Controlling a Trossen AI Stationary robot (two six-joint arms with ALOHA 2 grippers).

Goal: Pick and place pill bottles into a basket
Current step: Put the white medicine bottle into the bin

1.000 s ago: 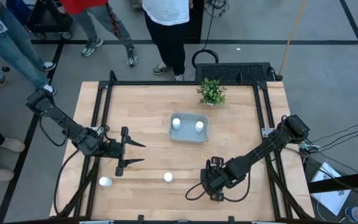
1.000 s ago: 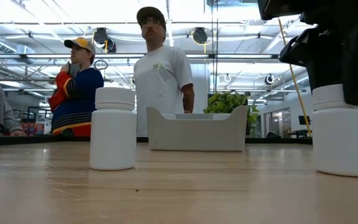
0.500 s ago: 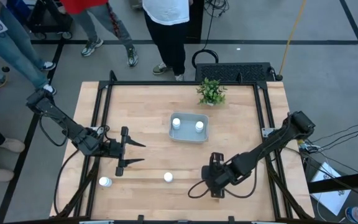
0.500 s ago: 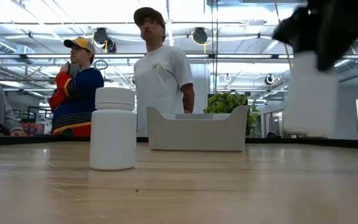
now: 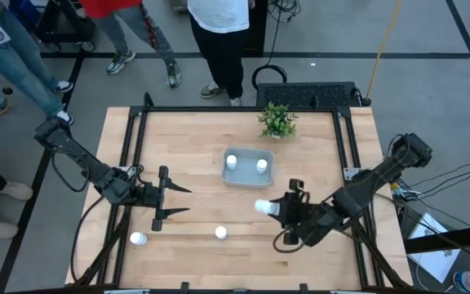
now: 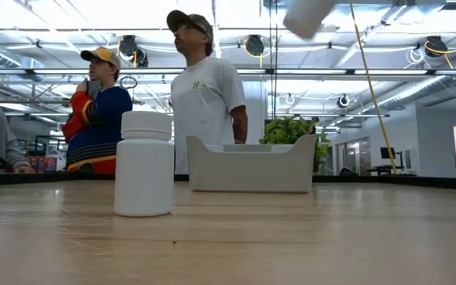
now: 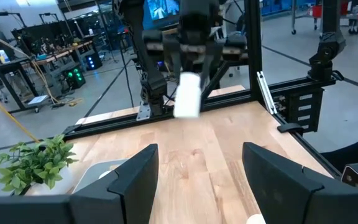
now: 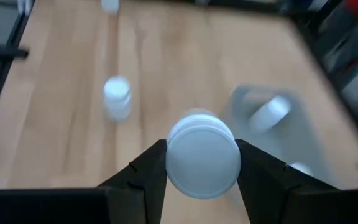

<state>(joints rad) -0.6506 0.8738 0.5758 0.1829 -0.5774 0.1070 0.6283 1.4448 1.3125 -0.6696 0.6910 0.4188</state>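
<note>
White plastic, smooth and round-capped: I have one bottle (image 5: 263, 207) pinched in the right jaws (image 5: 277, 209), lifted clear of the counter (image 5: 317, 147) so it can pass over the bin (image 5: 268, 171) wall just ahead. That shallow, opaque grey bin already holds two bottles. Two more stand on bare wood, ahead of the right jaws. My left jaws (image 5: 178, 201) wait spread, holding nothing.
</note>
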